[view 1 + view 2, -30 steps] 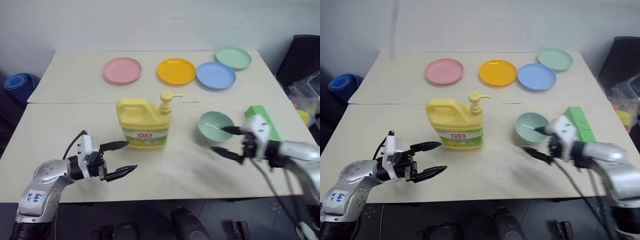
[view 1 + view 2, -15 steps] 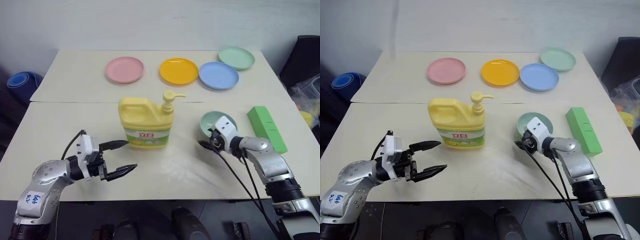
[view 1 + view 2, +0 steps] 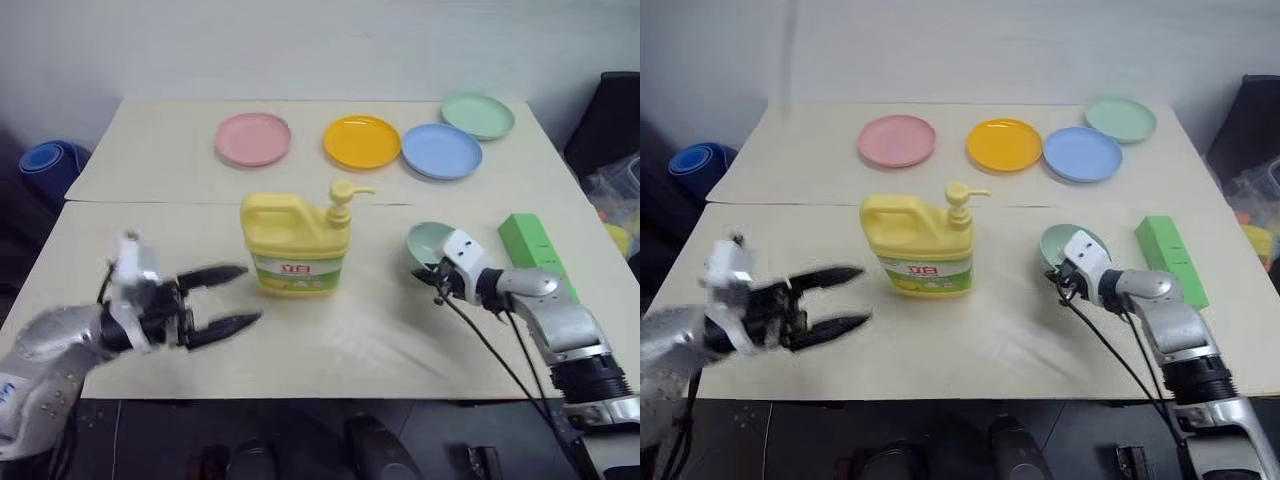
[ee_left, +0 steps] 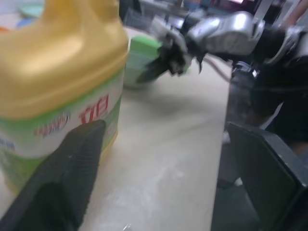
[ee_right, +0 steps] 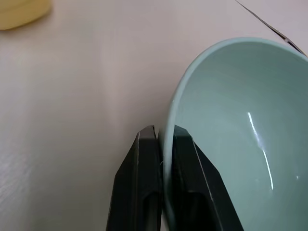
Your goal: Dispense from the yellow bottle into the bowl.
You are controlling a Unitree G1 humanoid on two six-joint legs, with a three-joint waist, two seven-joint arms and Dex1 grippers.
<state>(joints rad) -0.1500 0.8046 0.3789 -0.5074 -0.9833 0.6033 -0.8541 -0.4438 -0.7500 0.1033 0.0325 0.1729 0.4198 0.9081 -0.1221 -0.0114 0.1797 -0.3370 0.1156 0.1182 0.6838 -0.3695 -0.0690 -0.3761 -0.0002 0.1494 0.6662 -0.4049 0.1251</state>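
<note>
Left gripper (image 3: 228, 299) near table's (image 3: 150, 160) front left edge, fingers apart, empty, aimed at yellow bottle (image 3: 295, 243) mid-table, likely to reach it. Green-white label with red characters, not readable. Right gripper (image 5: 162, 144) pinched on near rim of bowl (image 3: 430, 245), probably to lift it, right of centre.

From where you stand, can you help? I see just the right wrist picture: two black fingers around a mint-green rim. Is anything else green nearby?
Observer: Yes, a green block lies beyond the bowl, apart from it.
Operator: And that yellow corner?
Observer: It's the yellow bottle, upright, with a pump on top.
Operator: Is the other gripper holding it?
Observer: No, the left gripper is open, short of the bottle.
</note>
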